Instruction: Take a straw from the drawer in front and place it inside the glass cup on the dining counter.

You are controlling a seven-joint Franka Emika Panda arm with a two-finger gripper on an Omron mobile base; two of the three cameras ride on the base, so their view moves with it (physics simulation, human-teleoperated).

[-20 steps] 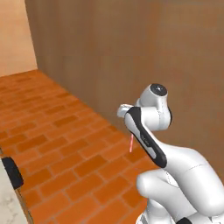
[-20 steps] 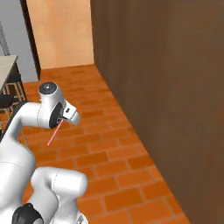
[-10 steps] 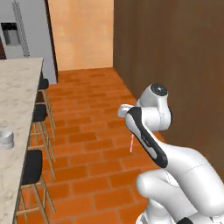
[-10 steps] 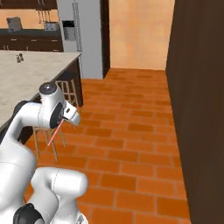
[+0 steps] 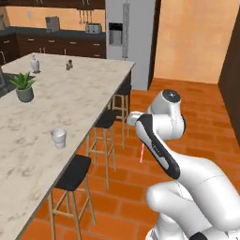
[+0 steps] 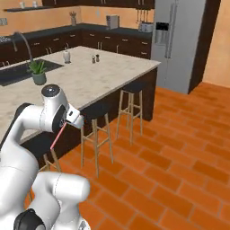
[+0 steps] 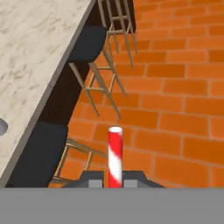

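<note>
My pincer (image 7: 114, 183) is clamped on the straw (image 7: 115, 156), over brick floor (image 7: 183, 109) right of the counter (image 5: 79, 98); the cup (image 5: 58, 138) stands on its near part.

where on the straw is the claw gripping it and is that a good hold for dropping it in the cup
The claw is shut on the straw near one end, so most of its length sticks out free. That suits lowering the free end into the glass cup from above.

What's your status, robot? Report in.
Gripper shut on straw. Cup on counter, apart from straw. Stools line the near edge.
</note>
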